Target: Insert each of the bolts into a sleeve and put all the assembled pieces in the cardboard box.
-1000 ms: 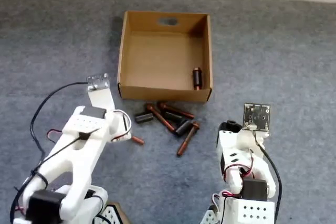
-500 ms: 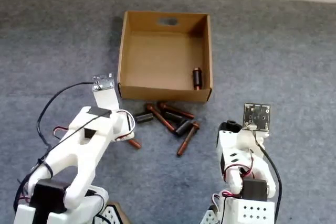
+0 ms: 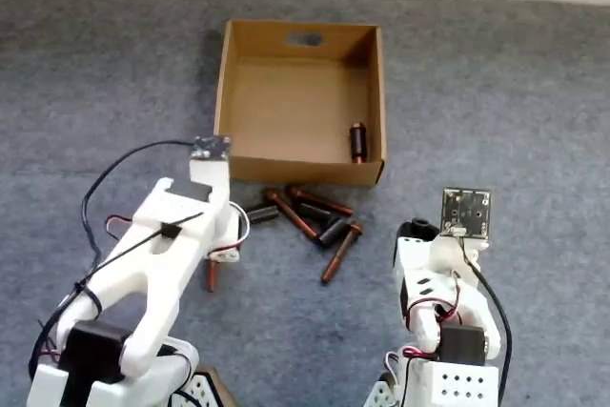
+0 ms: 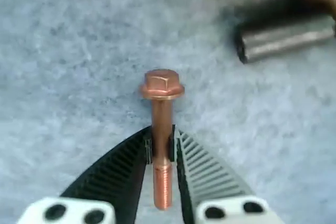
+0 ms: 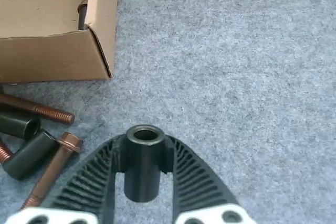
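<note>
The left arm [image 3: 162, 264] rises from its base at the near left edge of the grey carpeted surface [image 3: 534, 92] and stretches forward, its wrist ending just beside the front left corner of the cardboard box [image 3: 297, 170]. Its claw [image 4: 161, 141] points down at the surface and is clamped on the shank of a copper bolt [image 4: 161, 106]. The hex head sticks out beyond the fingertips and the threaded end runs back between the fingers. A loose dark sleeve [image 4: 286, 38] lies on the surface a little beyond that head. The right arm [image 3: 440, 293] is folded close over its base at the near right, well apart from the box, wrist raised. Its claw [image 5: 143, 148] is pinched on a black sleeve [image 5: 142, 182], whose open bore faces the wrist camera. Between the two arms, just in front of the box, lies a heap of loose parts: three bolts [image 3: 341, 252] and some sleeves [image 3: 332, 232], several touching or crossing. One assembled piece [image 3: 358, 141] lies inside the box against its right wall.
</note>
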Controlling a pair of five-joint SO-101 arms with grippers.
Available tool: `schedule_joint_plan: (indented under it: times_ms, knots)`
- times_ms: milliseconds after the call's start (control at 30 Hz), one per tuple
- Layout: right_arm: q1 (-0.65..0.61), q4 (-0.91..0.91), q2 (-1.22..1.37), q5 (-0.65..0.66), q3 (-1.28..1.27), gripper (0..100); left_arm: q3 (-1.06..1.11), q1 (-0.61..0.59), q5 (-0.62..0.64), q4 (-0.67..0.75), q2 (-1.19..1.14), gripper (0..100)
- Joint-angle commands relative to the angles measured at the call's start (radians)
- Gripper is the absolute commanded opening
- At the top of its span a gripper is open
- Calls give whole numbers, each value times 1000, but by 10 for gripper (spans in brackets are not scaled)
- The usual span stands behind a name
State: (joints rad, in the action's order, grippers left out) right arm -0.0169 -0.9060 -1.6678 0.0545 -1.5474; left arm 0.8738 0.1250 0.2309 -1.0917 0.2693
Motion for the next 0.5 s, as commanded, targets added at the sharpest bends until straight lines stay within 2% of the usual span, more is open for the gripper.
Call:
schedule_joint_plan:
  times_ms: [0,67,233,467]
  knots:
    - [-7,-2,-10,-6,7,6,-47,8,-144,-35,1,11]
    - [-7,-2,-10,-6,7,6,-38,7,-160,-41,1,31]
    - [-7,-2,-10,-6,7,6,15,7,-160,-35,1,162]
    - [-7,-2,-10,-6,7,6,13,4,-163,2,2,111]
